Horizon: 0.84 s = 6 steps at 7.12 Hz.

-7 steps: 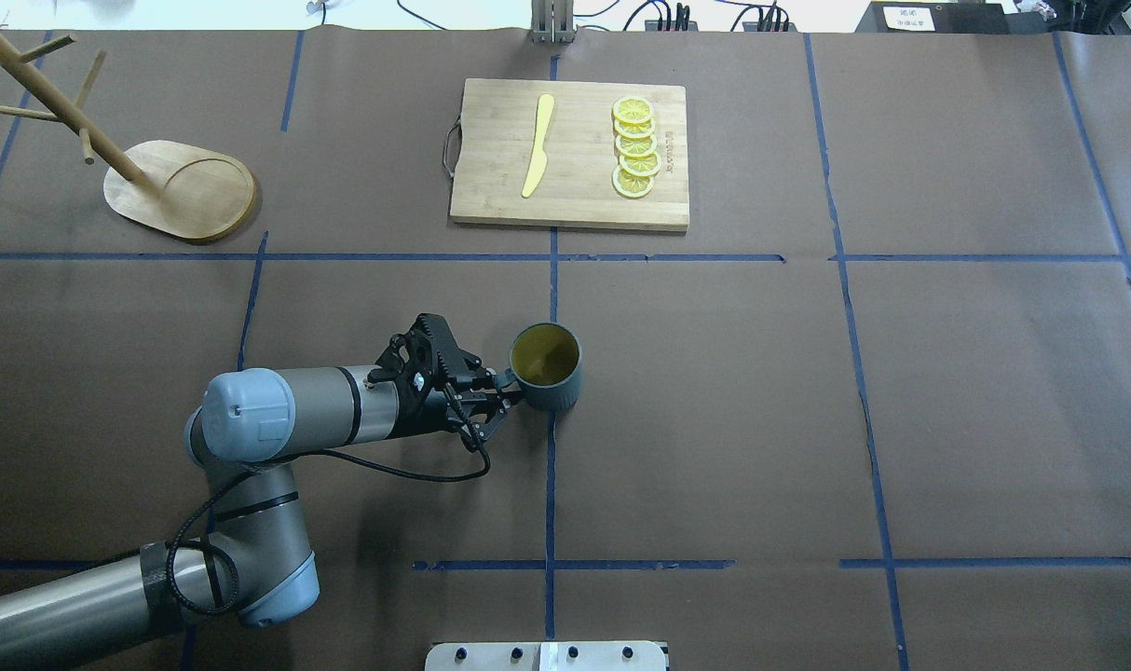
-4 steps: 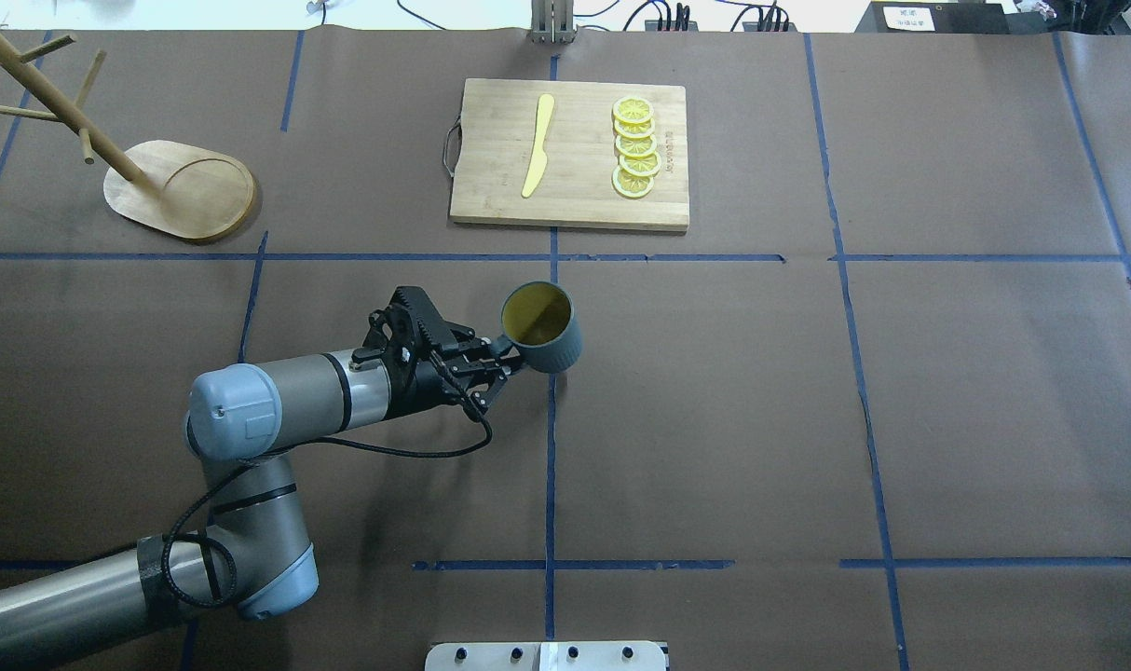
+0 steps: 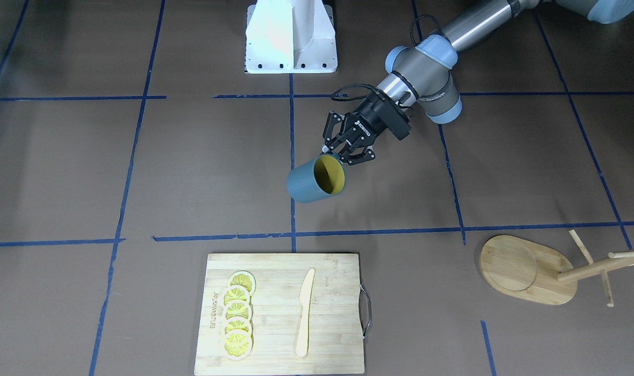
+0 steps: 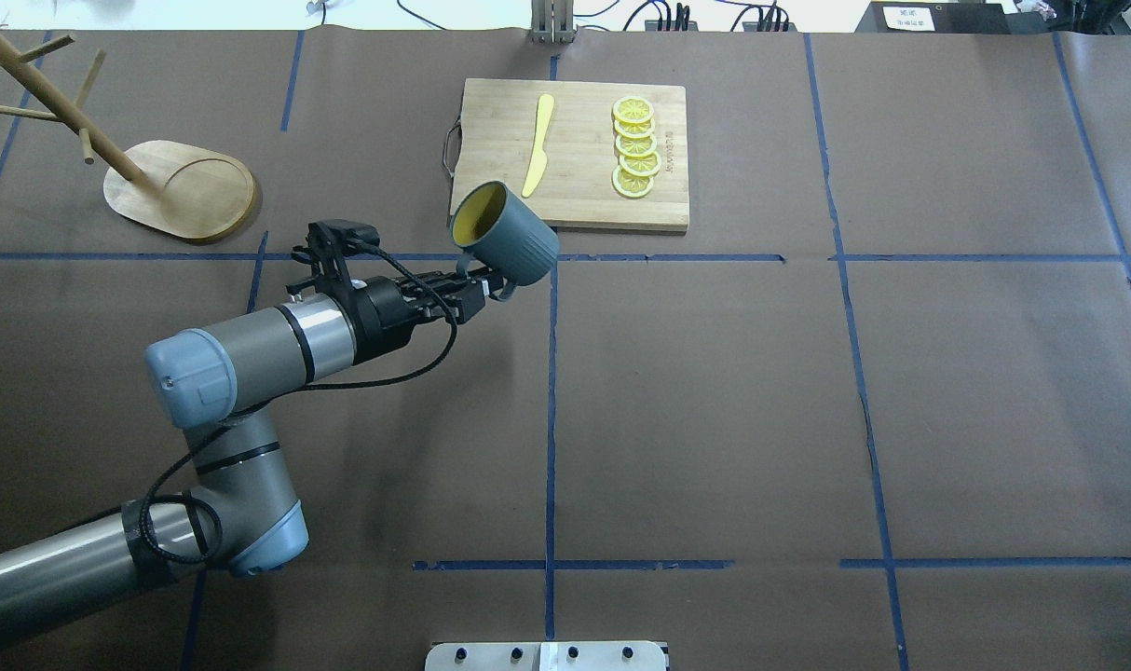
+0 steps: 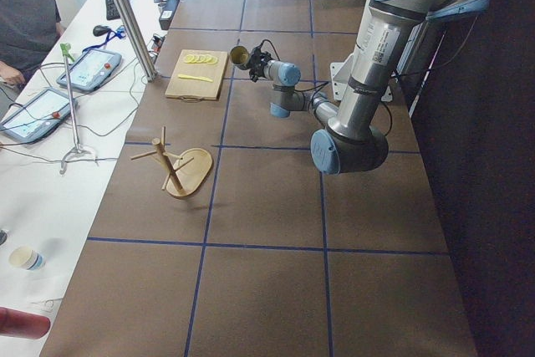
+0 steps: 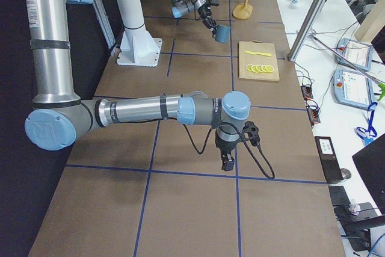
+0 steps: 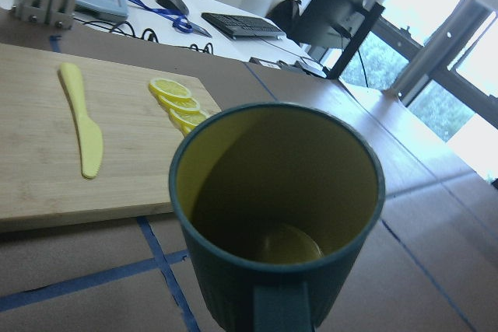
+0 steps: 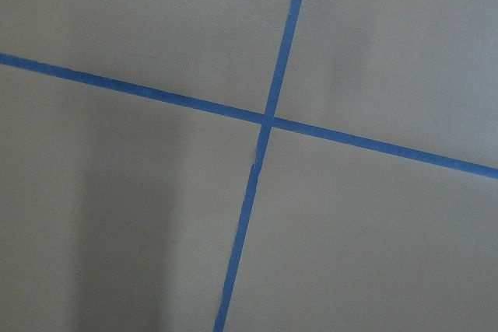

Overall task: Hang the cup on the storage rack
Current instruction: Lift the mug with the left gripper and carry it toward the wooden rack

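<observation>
The cup (image 4: pixel 514 244), dark teal-grey and ribbed with a yellow inside, hangs in the air, tilted with its mouth toward the left. My left gripper (image 4: pixel 487 283) is shut on its handle. The front-facing view shows the cup (image 3: pixel 309 183) below the gripper (image 3: pixel 347 154). The left wrist view looks into the cup (image 7: pixel 280 192). The storage rack (image 4: pixel 179 191), a bamboo mug tree, stands at the far left, apart from the cup; it also shows in the front-facing view (image 3: pixel 526 269). My right gripper (image 6: pixel 228 162) shows only in the exterior right view; I cannot tell its state.
A bamboo cutting board (image 4: pixel 584 196) with a yellow knife (image 4: pixel 538 144) and several lemon slices (image 4: pixel 635 149) lies at the far middle, just beyond the cup. Blue tape lines cross the brown table cover. The right arm stretches low over the near right part of the table.
My left arm has lifted the cup off the table and carried it away from the robot. The cup has tilted, its mouth now turned toward the left.
</observation>
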{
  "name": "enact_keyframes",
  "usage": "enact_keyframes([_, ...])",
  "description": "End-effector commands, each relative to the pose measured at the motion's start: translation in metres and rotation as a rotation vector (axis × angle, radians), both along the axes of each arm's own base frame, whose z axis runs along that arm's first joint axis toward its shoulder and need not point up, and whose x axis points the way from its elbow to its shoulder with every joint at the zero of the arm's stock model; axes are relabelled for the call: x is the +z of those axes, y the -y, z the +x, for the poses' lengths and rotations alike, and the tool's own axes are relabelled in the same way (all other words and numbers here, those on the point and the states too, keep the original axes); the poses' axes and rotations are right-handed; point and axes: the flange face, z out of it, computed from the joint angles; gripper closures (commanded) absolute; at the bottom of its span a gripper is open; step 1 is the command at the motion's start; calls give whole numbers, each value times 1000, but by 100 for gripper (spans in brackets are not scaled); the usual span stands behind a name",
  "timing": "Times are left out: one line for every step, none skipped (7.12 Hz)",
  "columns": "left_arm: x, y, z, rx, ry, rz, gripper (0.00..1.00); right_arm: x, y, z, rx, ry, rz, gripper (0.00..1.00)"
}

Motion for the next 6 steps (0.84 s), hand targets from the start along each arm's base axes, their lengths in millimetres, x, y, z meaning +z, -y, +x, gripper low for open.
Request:
enact_keyframes([-2, 31, -32, 23, -239, -298, 98, 0, 0, 0, -1, 0, 1, 0])
enact_keyframes([-5, 40, -47, 47, -374, -418, 98, 0, 0, 0, -1, 0, 1, 0])
enact_keyframes([-9, 49, -68, 81, -522, -501, 98, -1, 0, 0, -1, 0, 4, 0])
enact_keyframes([-10, 64, -92, 117, -676, -628, 99, 0, 0, 0, -1, -1, 3, 0])
enact_keyframes([-10, 79, -113, 151, -813, -752, 99, 1, -1, 0, 0, -2, -1, 0])
enact_keyframes([-10, 96, -138, 166, -933, -855, 99, 2, -1, 0, 0, -2, -4, 0])
